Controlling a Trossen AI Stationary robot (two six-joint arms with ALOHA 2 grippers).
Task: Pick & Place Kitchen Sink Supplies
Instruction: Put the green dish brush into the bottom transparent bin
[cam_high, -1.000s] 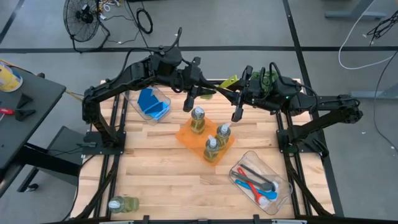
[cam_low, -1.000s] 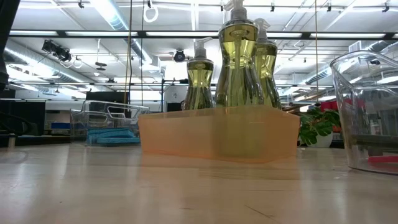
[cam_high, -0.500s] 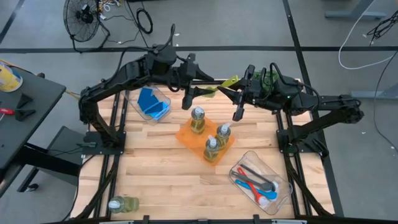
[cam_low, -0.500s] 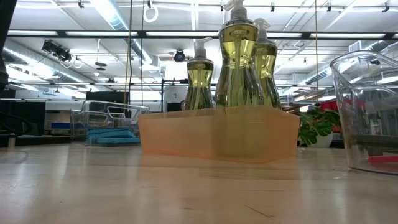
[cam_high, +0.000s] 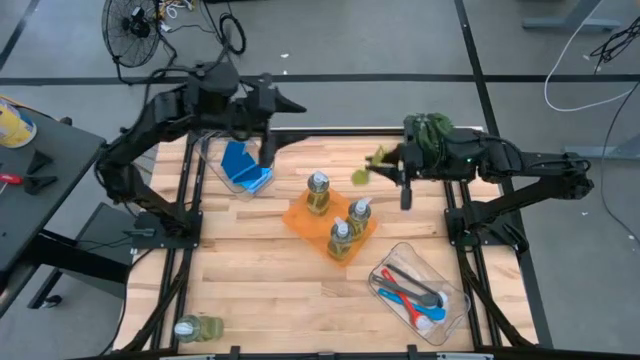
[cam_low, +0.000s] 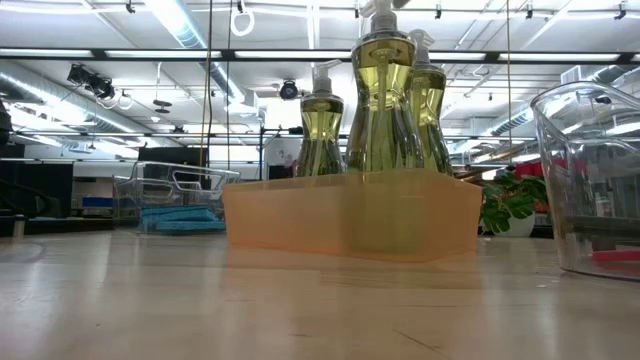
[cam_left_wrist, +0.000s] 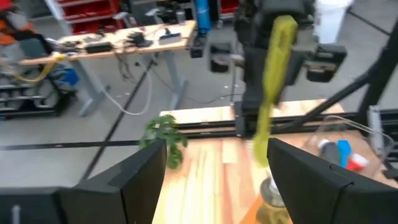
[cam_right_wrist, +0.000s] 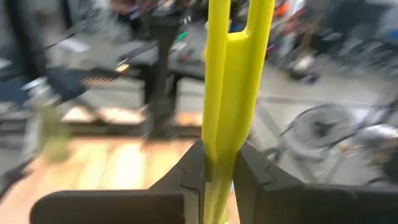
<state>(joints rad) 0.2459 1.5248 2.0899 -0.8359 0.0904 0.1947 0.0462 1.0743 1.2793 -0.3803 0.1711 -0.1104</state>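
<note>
From above, your left gripper is hanging over the table's far-left part, just beside the clear bin holding the blue sponges, its fingers spread and carrying nothing. Your right gripper is sitting over the far-right part, clamping the yellow-green brush, which is sticking out toward the middle. Three pump bottles are standing in the orange tray at centre; a fourth bottle is standing near the front-left corner. The red, blue and grey brushes are lying in a second clear bin at front right. The leafy plant is sitting just behind your right arm.

At table height, the three bottles are rising out of the tray, with the sponge bin far behind on the left.

Through the left wrist camera, both fingers are standing wide apart, and the brush is showing beyond them in the other arm's grip.

Through the right wrist camera, the fingers are pinching the brush handle; the blurred bottle-like shape beyond is probably one of the soaps.
</note>
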